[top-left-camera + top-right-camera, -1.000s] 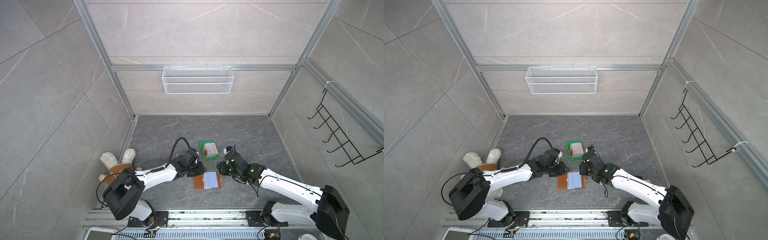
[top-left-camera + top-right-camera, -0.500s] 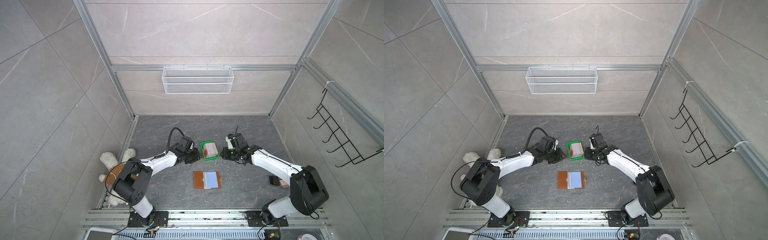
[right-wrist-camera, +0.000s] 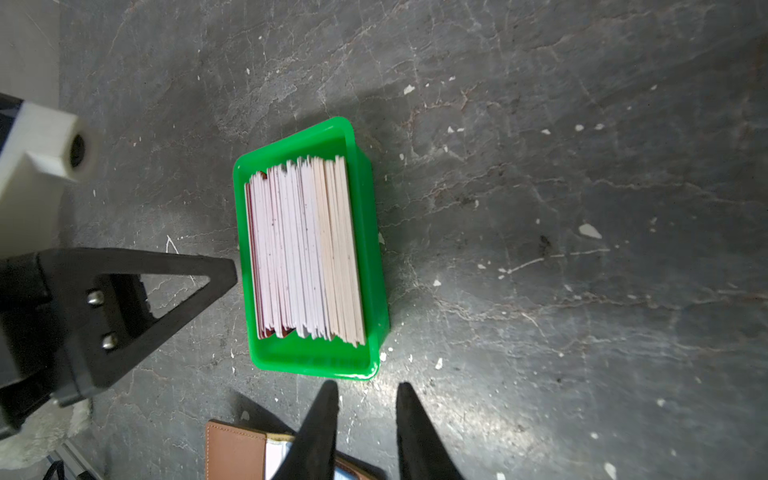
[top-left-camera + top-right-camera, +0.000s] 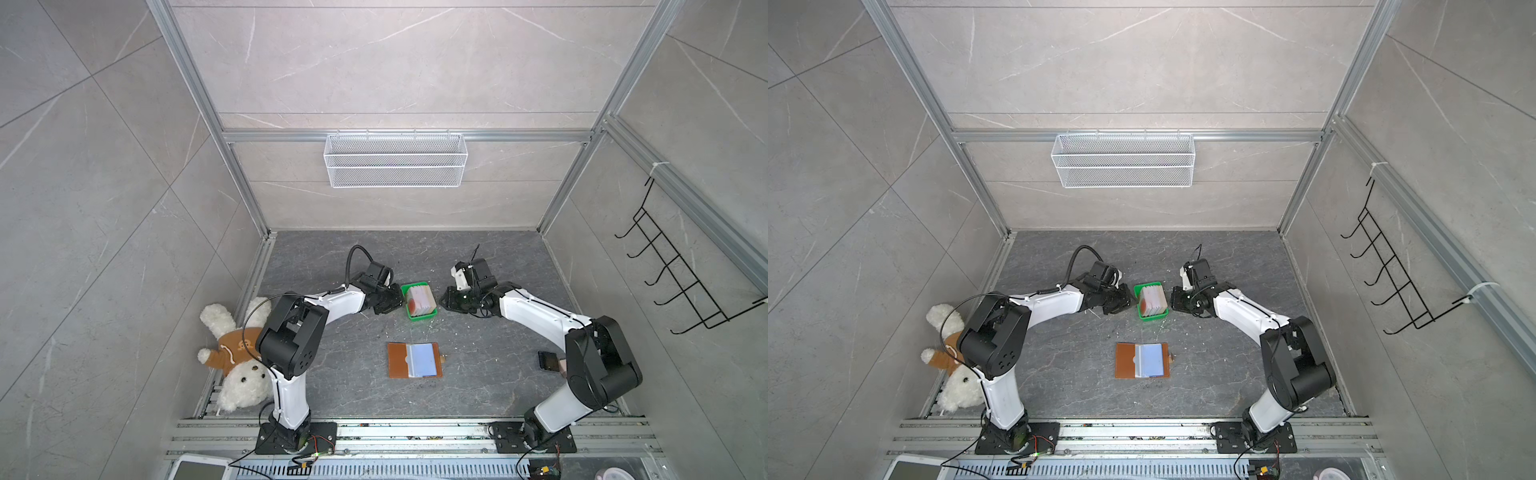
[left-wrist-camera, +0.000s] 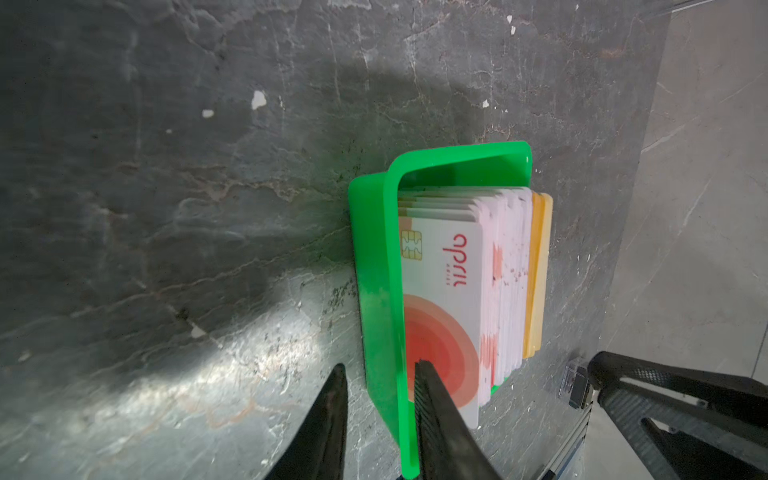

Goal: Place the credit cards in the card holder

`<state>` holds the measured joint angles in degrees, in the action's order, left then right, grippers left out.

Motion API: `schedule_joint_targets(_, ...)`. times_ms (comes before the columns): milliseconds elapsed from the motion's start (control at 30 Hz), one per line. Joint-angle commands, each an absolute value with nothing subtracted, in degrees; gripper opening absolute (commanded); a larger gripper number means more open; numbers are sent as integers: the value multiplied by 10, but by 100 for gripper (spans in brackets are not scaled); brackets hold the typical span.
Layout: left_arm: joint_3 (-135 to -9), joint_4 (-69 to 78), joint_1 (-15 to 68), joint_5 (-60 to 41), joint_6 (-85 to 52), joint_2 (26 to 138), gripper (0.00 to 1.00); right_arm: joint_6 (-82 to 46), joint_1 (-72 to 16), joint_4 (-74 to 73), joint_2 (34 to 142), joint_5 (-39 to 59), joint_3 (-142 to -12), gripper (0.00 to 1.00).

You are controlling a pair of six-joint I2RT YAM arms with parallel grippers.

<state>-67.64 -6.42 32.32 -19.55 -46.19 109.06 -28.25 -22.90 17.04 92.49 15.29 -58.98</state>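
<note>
Straddling 1 wall of the tray (image 5: 374, 270), the left hand (image 5: 380, 365) has its jaws narrowly apart. 1 finger is outside, and 1 is inside, in front of the face of the nearest of the cards (image 5: 449, 266). A sliver of table (image 5: 166, 249) shows between the outer finger and the wall, so it seems to grip nothing. The cards stand on edge in the tray, packed tight, with a few yellowish ones at the far end. The right hand (image 3: 366, 384) hovers near the tray and clear of it, jaws apart and empty. The holder (image 4: 397, 359) lies open on the table, well apart from the tray and nearer the arm bases, with its light-blue panel up.

This looks like the start of a pick, with no card lifted. Whether the holder's sleeves already hold any, I cannot tell. The next move calls for peeling 1 card off the tight pack, pinching only its upper edge, and lifting it without dragging its neighbours or tipping the tray.

The nearest card reads "april" in red lower-case letters, beside a gold chip and red-orange rings. A tiny line next to the word is too small to read.
</note>
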Motion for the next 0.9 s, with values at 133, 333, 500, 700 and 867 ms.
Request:
schedule_joint_targets(133,-701,-54,321,-236,-468,1115,25,-276,-229,160,911,165,-572,28)
schedule_joint_targets(333,-706,-70,321,-226,-479,1120,19,-284,-229,154,890,165,-550,28)
schedule_joint_targets(500,-711,-104,322,-207,-468,1108,15,-292,-229,152,869,158,-528,28)
schedule_joint_targets(700,-710,-121,323,-200,-460,1100,10,-305,-230,141,845,159,-494,28)
schedule_joint_targets(867,-716,-132,326,-197,-458,1103,8,-306,-231,145,824,152,-475,27)
